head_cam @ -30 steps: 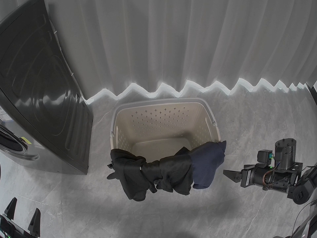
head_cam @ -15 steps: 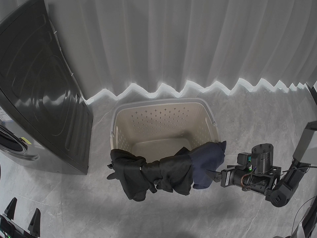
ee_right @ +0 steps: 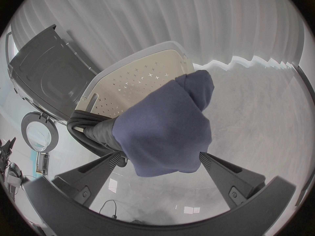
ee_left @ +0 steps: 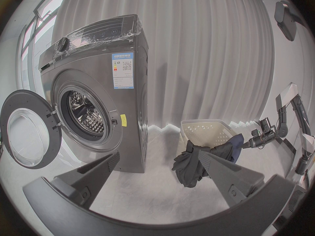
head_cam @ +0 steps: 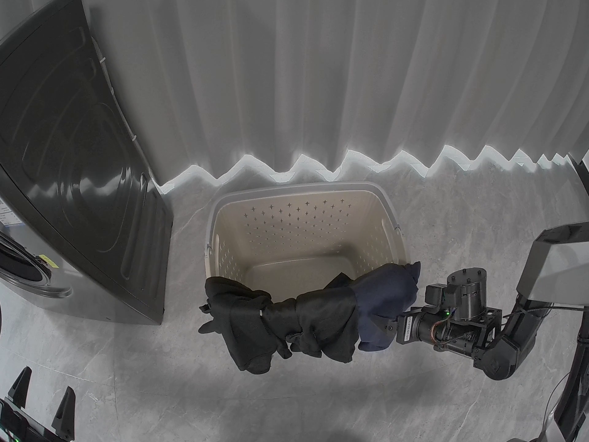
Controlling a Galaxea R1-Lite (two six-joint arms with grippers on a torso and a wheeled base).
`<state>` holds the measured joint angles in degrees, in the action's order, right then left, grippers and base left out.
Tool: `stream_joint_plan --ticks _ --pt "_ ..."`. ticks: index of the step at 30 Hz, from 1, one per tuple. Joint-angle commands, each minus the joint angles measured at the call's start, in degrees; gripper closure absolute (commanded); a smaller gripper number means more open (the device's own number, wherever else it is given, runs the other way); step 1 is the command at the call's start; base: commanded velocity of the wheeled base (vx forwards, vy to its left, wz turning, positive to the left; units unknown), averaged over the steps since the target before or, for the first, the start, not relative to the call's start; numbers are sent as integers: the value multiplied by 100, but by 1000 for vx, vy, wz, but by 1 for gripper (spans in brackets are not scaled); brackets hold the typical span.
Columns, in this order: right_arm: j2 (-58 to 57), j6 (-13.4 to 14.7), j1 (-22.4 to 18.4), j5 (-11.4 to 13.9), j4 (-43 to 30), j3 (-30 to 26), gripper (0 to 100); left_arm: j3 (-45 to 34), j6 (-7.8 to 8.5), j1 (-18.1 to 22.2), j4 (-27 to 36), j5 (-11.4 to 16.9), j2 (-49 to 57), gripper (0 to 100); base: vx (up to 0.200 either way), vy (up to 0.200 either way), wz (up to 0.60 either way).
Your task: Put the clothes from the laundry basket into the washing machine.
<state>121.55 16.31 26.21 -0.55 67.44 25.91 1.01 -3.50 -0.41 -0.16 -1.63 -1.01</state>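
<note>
Navy fabric: the navy garment (head_cam: 383, 302) hangs over the laundry basket (head_cam: 307, 190) at its front rim beside black clothes (head_cam: 276, 326), draped outward where a side approach can reach it. The right end effector (head_cam: 392, 326) meets it at the basket's right corner.

Left wrist view: the left end effector (ee_left: 157, 153), spread and empty, sits well left of the basket facing the washing machine (ee_left: 98, 92), its door (ee_left: 31, 130) open for loading.

Right wrist view: spread fingers (ee_right: 229, 177) flank the garment's fold, not yet pinching.

Matt cream plastic laundry basket (head_cam: 294, 228), soft navy cloth (head_cam: 386, 302), faintly shiny black cloth (head_cam: 319, 323), glossy grey metal washing machine (head_cam: 67, 155)
</note>
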Motion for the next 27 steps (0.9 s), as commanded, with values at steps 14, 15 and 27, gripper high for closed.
stream_joint_plan --ticks 14,15,27 --pt "404 48 16 11 525 81 100 -101 -2 -2 -2 -4 66 0 0 0 0" --pt "378 92 33 11 525 55 100 -101 -2 -2 -2 -4 66 0 0 0 0" --pt "-923 487 772 -33 832 -859 100 -101 -2 -2 -2 -4 66 0 0 0 0"
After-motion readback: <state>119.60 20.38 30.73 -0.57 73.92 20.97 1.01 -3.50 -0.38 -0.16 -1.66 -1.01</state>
